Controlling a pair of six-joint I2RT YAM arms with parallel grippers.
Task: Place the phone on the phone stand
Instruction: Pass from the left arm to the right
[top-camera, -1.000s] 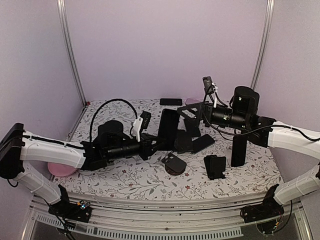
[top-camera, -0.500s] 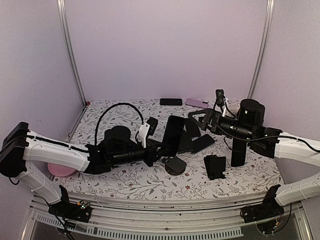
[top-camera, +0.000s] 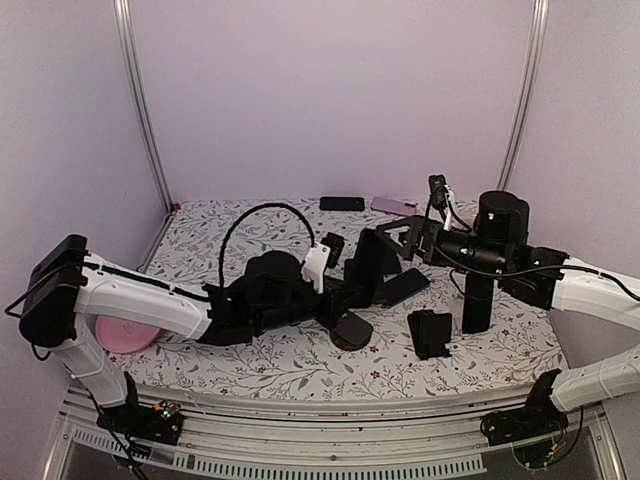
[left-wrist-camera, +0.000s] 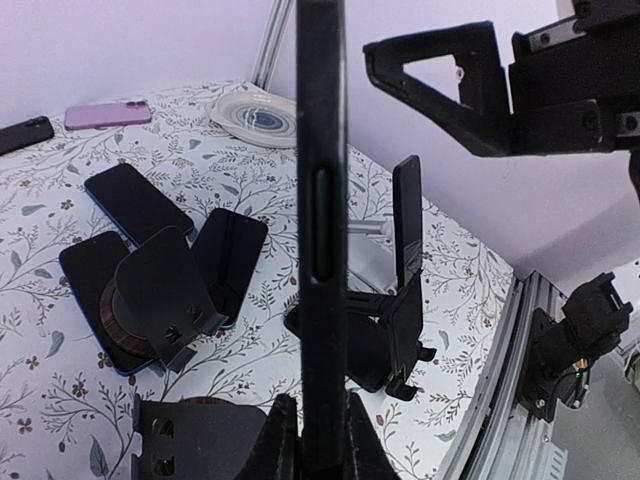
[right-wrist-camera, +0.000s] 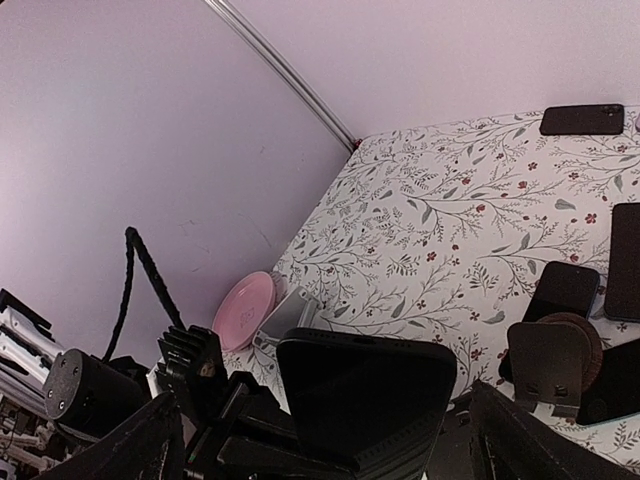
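Left hand (left-wrist-camera: 310, 445) clenches a black phone (left-wrist-camera: 320, 200), upright on edge, above the floral desk (top-camera: 250, 375); right hand (top-camera: 398, 233) hangs spread wide, grasping nothing; a phone stand (top-camera: 430, 333) sits below it.

My left arm reaches low to centre frame, left gripper (top-camera: 352, 288) clamped tight; my right gripper (top-camera: 398, 236) gapes wide, centre-right.

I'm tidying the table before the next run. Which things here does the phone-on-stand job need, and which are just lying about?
In the job:
- held phone, clamped in the left gripper
- round-based stand or folding stand; either may be the target

Lying about:
- far black phone
- pink phone
- flat phones mid-table
- pink plate
- white dish
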